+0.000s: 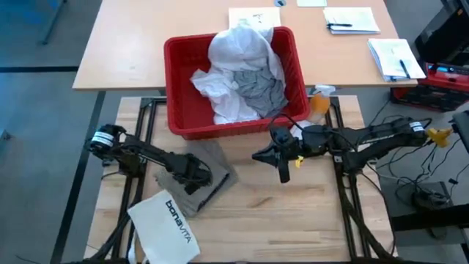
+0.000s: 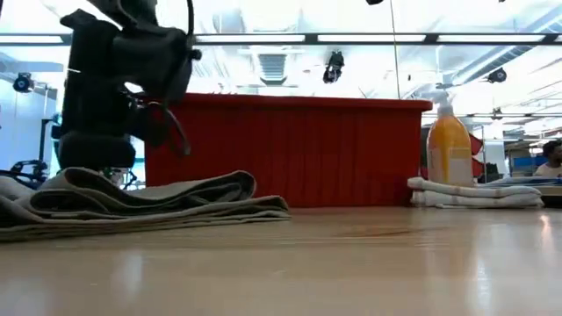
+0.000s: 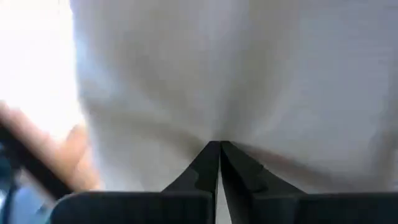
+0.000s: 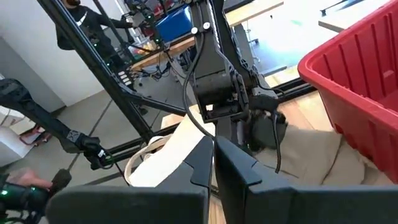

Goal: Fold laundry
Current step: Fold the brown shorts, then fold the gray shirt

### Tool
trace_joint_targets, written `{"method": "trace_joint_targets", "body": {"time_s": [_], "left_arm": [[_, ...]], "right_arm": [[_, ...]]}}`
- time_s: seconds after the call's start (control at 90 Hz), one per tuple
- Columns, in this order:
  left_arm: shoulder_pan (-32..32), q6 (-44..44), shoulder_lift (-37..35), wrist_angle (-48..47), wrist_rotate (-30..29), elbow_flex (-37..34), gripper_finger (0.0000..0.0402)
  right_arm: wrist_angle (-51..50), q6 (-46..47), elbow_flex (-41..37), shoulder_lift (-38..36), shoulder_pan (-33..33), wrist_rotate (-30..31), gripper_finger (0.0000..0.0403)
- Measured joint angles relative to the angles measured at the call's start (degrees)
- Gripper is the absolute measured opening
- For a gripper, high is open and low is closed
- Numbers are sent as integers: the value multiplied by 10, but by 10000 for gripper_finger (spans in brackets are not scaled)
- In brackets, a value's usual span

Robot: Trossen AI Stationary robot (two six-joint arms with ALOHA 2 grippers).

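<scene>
A soft khaki-tan garment lies folded flat in a few layers on the wooden table, just in front of the red plastic basket, near that basket's left front corner; seen from table height its stacked edges sag slightly. Inside the basket a large white button-front shirt sits crumpled (heaped high against the back wall), with a rumpled grey T-shirt partly buried beneath it toward the front.

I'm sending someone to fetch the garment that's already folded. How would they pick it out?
Find the red basket at the table's back edge. On the wooden tabletop in front of its left corner lies the khaki-tan piece, folded flat under the left gripper. Unlike the crumpled white and grey laundry in the basket, it is flat; unlike the stiff white bag beside it, unprinted.
</scene>
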Motion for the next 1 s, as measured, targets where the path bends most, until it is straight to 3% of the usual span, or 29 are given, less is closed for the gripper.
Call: {"method": "trace_joint_targets", "body": {"time_s": [0.144,0.333,0.589,0.711,0.889,1.0], "left_arm": [[7,-113,-2,-18,7,0,0],[-10,7,-4,36,4,34,0],[-18,5,-47,63,-167,125,0],[-18,116,-63,154,-241,156,0],[-20,371,-72,274,-253,191,0],[-16,401,-75,280,-259,214,0]], "right_arm": [[0,0,0,0,0,0,0],[0,0,0,0,0,0,0],[0,0,0,0,0,0,0],[0,0,0,0,0,0,0],[0,0,0,0,0,0,0],[0,-11,0,0,0,0,0]]}}
